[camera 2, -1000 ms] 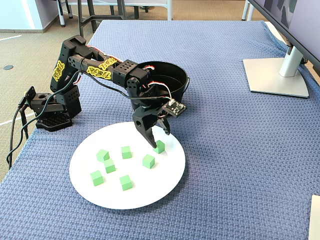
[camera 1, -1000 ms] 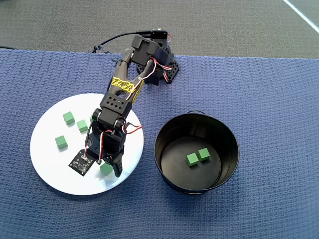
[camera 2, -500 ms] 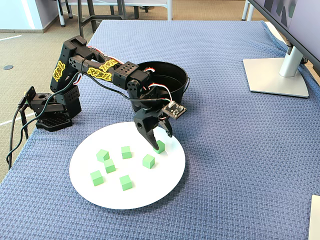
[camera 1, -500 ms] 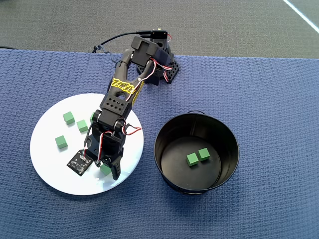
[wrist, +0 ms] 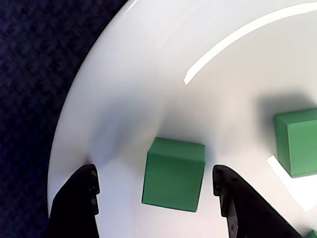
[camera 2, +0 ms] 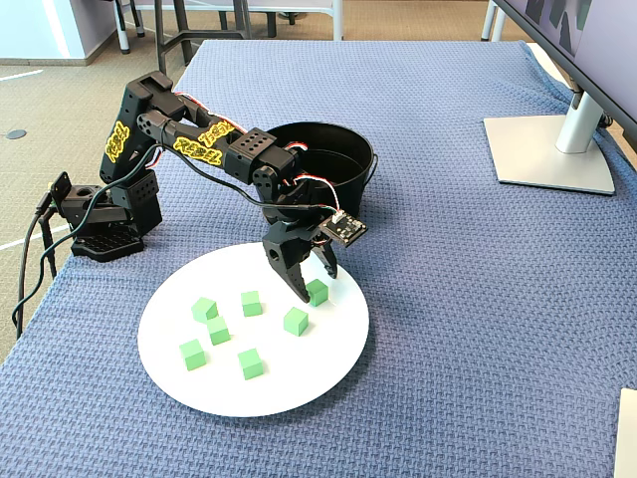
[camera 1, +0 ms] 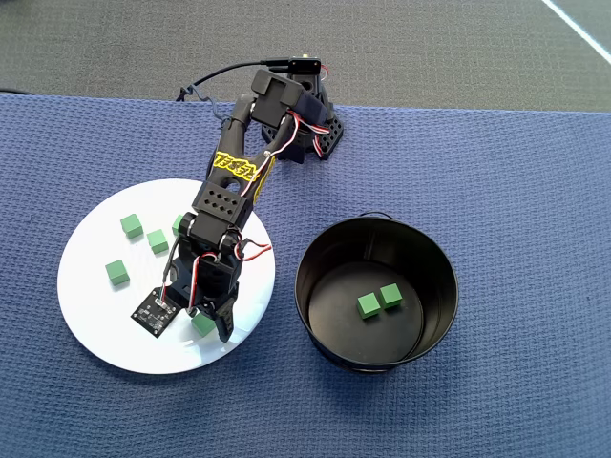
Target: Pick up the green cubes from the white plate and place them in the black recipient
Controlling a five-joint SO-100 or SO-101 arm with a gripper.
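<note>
The white plate (camera 1: 95, 315) lies left of the black recipient (camera 1: 329, 250) in the overhead view. Several green cubes (camera 2: 252, 303) rest on the plate (camera 2: 299, 383). Two more green cubes (camera 1: 379, 301) lie inside the recipient. My gripper (camera 2: 317, 284) is low over the plate's edge nearest the recipient (camera 2: 360, 184). It is open, with one finger on each side of a single green cube (wrist: 173, 173). In the wrist view the cube sits on the plate (wrist: 148, 74), nearer the right finger (wrist: 237, 203) than the left, with a gap on both sides. Another cube (wrist: 297, 141) lies further right.
The arm's base (camera 2: 100, 224) stands at the left edge of the blue woven cloth (camera 2: 478, 329), behind the plate. A monitor stand (camera 2: 547, 149) sits at the far right. A pale object (camera 2: 627, 433) shows at the lower right corner.
</note>
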